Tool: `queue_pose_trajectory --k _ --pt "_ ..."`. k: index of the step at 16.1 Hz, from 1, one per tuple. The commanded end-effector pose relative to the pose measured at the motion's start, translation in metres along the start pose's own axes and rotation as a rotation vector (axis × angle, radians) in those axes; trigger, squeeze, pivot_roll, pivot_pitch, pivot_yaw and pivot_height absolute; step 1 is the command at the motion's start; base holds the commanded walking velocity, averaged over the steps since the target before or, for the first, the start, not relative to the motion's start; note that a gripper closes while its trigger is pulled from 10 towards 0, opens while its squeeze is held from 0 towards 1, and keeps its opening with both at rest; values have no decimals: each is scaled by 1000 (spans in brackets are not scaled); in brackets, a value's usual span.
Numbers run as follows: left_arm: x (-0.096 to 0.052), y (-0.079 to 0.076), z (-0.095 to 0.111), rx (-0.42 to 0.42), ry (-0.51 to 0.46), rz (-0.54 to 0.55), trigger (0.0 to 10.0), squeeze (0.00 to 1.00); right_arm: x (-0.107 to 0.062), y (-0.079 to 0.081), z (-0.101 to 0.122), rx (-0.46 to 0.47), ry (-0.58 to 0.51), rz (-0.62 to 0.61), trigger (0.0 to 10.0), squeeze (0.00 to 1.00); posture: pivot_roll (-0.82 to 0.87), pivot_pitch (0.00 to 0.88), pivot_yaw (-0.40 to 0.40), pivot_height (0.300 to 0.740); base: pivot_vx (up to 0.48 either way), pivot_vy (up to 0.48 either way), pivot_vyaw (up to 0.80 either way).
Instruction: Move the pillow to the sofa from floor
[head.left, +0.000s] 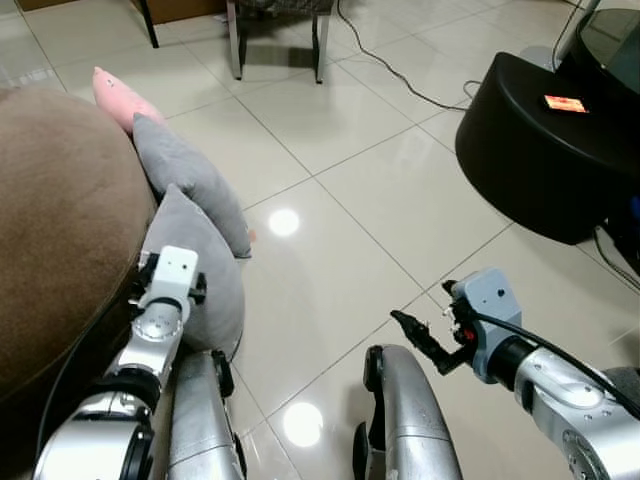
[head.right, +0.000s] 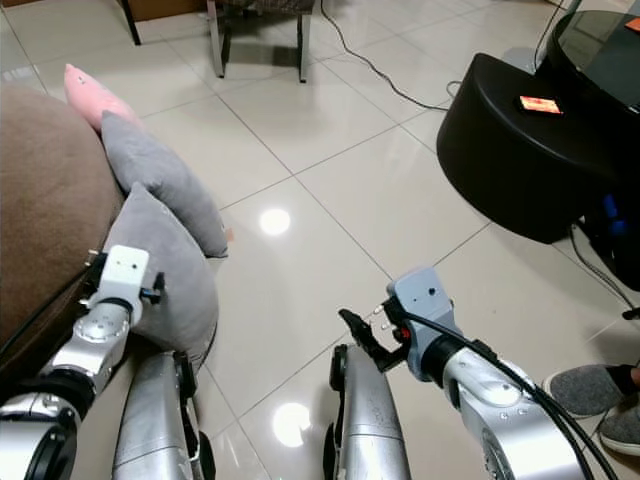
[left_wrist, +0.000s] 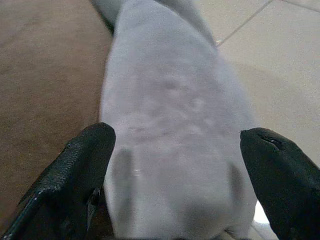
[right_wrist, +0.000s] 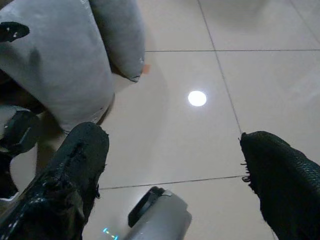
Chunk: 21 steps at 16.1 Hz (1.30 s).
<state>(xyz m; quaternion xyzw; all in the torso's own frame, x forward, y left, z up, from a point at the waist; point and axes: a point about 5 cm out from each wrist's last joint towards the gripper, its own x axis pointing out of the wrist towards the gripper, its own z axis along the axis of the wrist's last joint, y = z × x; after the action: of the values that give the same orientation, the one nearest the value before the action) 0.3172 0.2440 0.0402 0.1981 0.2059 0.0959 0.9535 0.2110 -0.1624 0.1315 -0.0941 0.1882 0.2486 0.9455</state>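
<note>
Open tiled floor (head.left: 340, 250) lay clear through the middle. On the left the brown sofa (head.left: 60, 230) and grey pillows (head.left: 195, 250) blocked passage; far right, a black rounded base (head.left: 540, 150) and cable (head.left: 400, 80) hemmed things in.

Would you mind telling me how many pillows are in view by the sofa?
3. The nearest grey pillow leans on the brown sofa, between the left gripper's open fingers. A second grey pillow lies behind it, then a pink pillow. Others may be hidden.

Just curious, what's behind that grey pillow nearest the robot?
Behind the nearest grey pillow a second grey pillow leans against the brown sofa, then a pink one. Their lower parts are hidden.
</note>
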Motion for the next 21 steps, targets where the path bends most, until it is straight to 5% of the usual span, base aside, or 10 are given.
queue_pose_trajectory --k 1,10,13,21 --pt "-2 10 -15 -12 87 72 10000 0 -7 6 3 -5 -4 54 10000 0 -149 165 -80 541 0 0 0" --pt "-4 3 -31 -108 220 13 10000 0 -16 14 3 -33 22 121 10000 0 -200 189 -101 541 0 0 0" --pt "-4 8 -32 -160 236 37 0 0 -19 17 5 -37 23 150 10000 0 -219 194 -109 541 0 0 0" --pt "-3 6 -30 -160 218 -9 0 0 -20 17 5 -35 21 158 10000 0 -211 190 -116 541 0 0 0"
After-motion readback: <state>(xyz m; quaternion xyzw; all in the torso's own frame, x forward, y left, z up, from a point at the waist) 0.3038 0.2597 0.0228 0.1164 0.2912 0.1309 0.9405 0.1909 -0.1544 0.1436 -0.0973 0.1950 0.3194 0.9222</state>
